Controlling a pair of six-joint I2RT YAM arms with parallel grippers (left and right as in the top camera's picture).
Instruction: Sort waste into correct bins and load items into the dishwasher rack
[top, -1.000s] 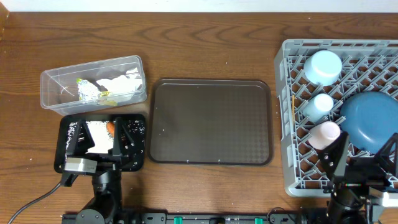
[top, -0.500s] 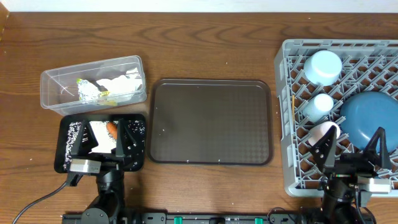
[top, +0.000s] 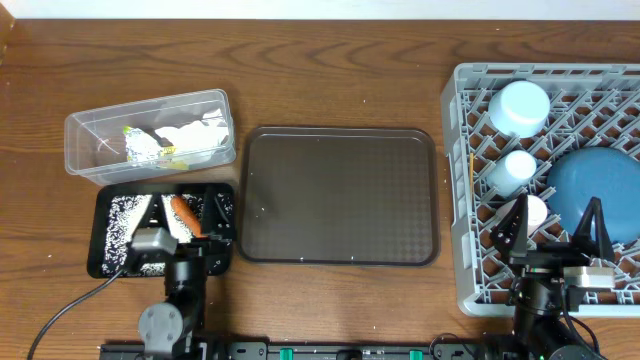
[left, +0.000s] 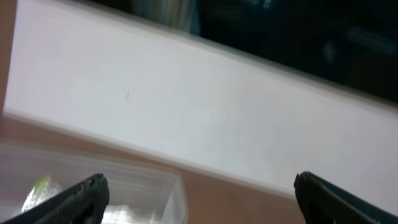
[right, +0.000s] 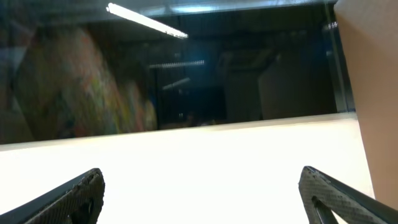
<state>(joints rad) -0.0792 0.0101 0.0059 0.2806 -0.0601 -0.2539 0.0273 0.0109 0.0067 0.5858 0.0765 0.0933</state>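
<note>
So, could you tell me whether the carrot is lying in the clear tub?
No, the carrot lies in the black tray, beside rice grains.

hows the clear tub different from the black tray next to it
The clear tub is see-through with tall walls; the black tray is dark and shallow. The tub holds a white tissue and a yellow-green wrapper; the tray holds rice and a carrot. The tub sits skewed, farther back; the tray sits square, nearer the robot. Both are rectangular and similar in footprint.
</note>
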